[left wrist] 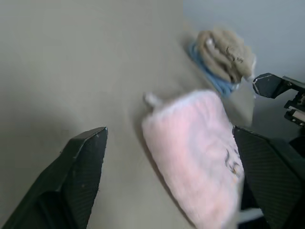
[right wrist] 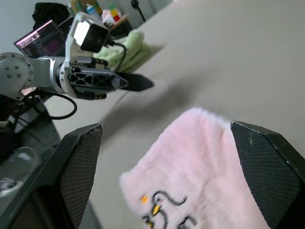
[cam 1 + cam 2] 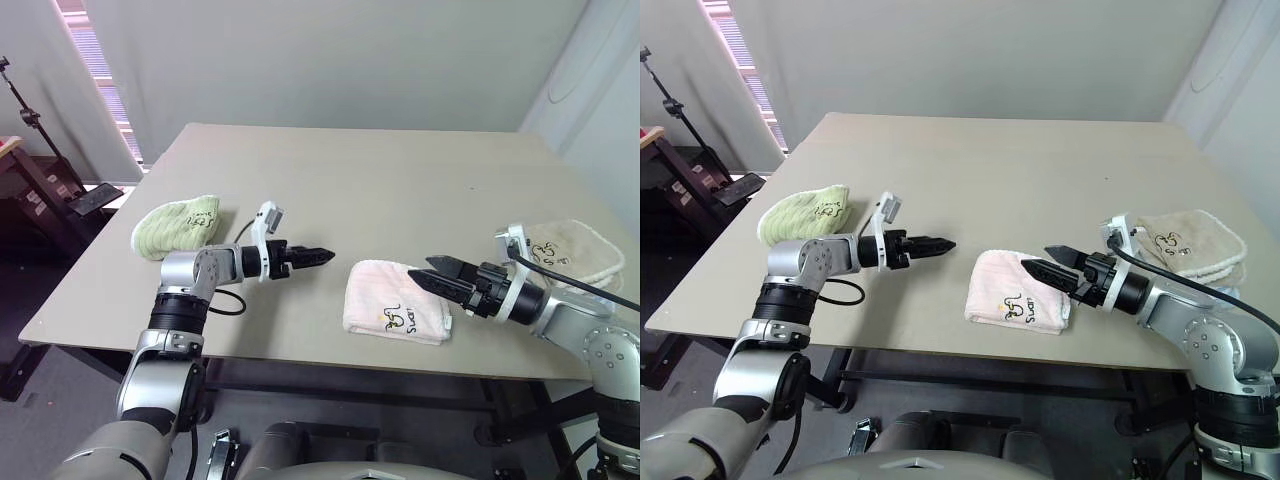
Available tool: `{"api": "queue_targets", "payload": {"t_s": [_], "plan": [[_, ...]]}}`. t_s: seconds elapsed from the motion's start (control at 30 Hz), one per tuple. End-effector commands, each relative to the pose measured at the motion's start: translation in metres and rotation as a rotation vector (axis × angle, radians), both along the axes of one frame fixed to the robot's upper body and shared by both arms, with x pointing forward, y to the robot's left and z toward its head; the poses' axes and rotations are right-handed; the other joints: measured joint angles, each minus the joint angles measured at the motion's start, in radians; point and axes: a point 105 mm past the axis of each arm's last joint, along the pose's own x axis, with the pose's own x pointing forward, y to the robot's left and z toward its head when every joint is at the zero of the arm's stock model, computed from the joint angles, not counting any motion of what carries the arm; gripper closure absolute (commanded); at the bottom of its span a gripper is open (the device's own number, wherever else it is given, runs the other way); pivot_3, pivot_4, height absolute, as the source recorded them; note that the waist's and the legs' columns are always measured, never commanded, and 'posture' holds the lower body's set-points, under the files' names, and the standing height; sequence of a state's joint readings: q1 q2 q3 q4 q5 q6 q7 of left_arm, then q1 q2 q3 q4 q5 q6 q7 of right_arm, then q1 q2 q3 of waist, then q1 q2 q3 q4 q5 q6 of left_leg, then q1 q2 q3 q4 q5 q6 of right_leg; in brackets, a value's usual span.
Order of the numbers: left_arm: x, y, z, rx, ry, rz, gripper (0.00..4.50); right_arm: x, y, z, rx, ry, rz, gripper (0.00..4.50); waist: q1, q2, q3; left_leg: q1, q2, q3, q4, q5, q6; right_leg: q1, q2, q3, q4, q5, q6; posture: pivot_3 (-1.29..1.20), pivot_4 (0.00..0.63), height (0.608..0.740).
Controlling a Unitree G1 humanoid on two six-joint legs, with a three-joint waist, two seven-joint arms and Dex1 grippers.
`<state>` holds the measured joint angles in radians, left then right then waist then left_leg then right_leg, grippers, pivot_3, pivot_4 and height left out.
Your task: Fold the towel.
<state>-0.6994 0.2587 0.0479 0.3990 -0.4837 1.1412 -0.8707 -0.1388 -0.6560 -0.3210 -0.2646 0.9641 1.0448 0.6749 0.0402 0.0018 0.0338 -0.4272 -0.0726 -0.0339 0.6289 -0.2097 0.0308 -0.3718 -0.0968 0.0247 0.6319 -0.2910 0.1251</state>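
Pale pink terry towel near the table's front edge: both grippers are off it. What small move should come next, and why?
Probably move the left gripper right to the towel's left edge, to tidy it. The pale pink terry towel already lies as a compact folded packet on the beige table, and the left gripper and right gripper hang open on either side of it, holding nothing. No loose flap seems left to fold.

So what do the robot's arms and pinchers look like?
Both arms are shiny silver-grey metal with black joint bands. The left gripper and right gripper each have two pointed black fingers with a dotted texture, a white bracket with a small camera, and a black cable.
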Motion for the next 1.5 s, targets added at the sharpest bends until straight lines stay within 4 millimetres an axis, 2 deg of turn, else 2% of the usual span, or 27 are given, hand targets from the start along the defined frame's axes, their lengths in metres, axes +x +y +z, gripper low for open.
{"api": "queue_targets", "payload": {"t_s": [0.03, 0.2, 0.43, 0.7, 0.93, 1.13, 1.23, 1.33, 1.5], "plan": [[-0.008, -0.012, 0.003, -0.048, 0.169, -0.01, 0.03, 0.001, -0.002, 0.01, 0.042, 0.012, -0.018, 0.0, 0.0, 0.0, 0.0, 0.0, 0.0, 0.0, 0.0, 0.0, 0.0, 0.0, 0.0, 0.0, 0.0, 0.0, 0.0, 0.0, 0.0, 0.74], [-0.024, -0.027, -0.013, 0.012, 0.37, -0.05, 0.03, -0.007, -0.009, 0.012, 0.045, 0.045, -0.024, 0.0, -0.002, 0.0, 0.0, 0.0, 0.0, 0.0, -0.001, 0.0, 0.0, -0.001, 0.0, 0.0, 0.0, 0.0, 0.0, 0.0, 0.0, 0.74], [-0.038, -0.042, -0.029, 0.036, 0.469, -0.093, 0.03, -0.015, -0.029, 0.017, -0.008, 0.049, -0.074, 0.0, -0.002, 0.0, 0.0, 0.0, 0.0, 0.0, -0.001, 0.0, 0.0, 0.0, 0.0, 0.0, -0.001, 0.0, 0.0, 0.0, 0.0, 0.74], [-0.056, -0.088, -0.029, -0.017, 0.508, -0.207, 0.03, -0.014, -0.036, 0.019, 0.015, 0.037, -0.145, 0.0, 0.007, 0.0, -0.001, -0.001, -0.002, 0.0, 0.0, -0.001, 0.001, 0.002, -0.003, 0.0, -0.004, 0.0, 0.0, 0.0, 0.0, 0.74], [-0.044, -0.108, -0.03, -0.024, 0.495, -0.199, 0.03, -0.014, -0.044, 0.02, 0.008, 0.031, -0.195, 0.0, 0.018, 0.0, -0.001, -0.002, -0.003, 0.001, 0.0, -0.002, 0.002, 0.002, -0.004, -0.001, -0.006, 0.0, 0.0, 0.0, 0.0, 0.74], [-0.036, -0.119, -0.031, -0.047, 0.468, -0.169, 0.03, -0.012, -0.054, 0.013, 0.001, 0.04, -0.269, 0.0, 0.032, 0.0, -0.001, -0.002, -0.004, 0.002, 0.001, -0.002, 0.002, 0.006, -0.006, -0.003, -0.009, 0.0, 0.0, 0.0, 0.0, 0.74], [-0.031, -0.125, -0.028, -0.07, 0.436, -0.156, 0.62, -0.011, -0.057, 0.012, 0.004, 0.037, -0.295, 0.0, 0.029, 0.001, -0.001, -0.002, -0.004, 0.003, 0.001, -0.002, 0.002, 0.01, -0.007, -0.004, -0.016, 0.002, 0.002, 0.0, 0.0, 0.74], [-0.027, -0.129, -0.022, -0.117, 0.44, -0.146, 1.69, -0.01, -0.06, 0.012, 0.001, 0.037, -0.312, 0.0, 0.025, 0.0, -0.001, -0.004, -0.004, 0.003, 0.001, -0.002, 0.003, 0.009, -0.007, -0.004, -0.019, 0.005, 0.003, 0.0, 0.0, 0.74], [-0.022, -0.127, -0.015, -0.156, 0.447, -0.139, 3.56, -0.01, -0.062, 0.011, 0.003, 0.035, -0.323, 0.0, 0.025, 0.001, -0.001, -0.015, -0.003, 0.003, 0.001, -0.002, 0.003, -0.002, -0.006, -0.003, -0.016, 0.008, 0.01, 0.0, 0.0, 0.74]]}}
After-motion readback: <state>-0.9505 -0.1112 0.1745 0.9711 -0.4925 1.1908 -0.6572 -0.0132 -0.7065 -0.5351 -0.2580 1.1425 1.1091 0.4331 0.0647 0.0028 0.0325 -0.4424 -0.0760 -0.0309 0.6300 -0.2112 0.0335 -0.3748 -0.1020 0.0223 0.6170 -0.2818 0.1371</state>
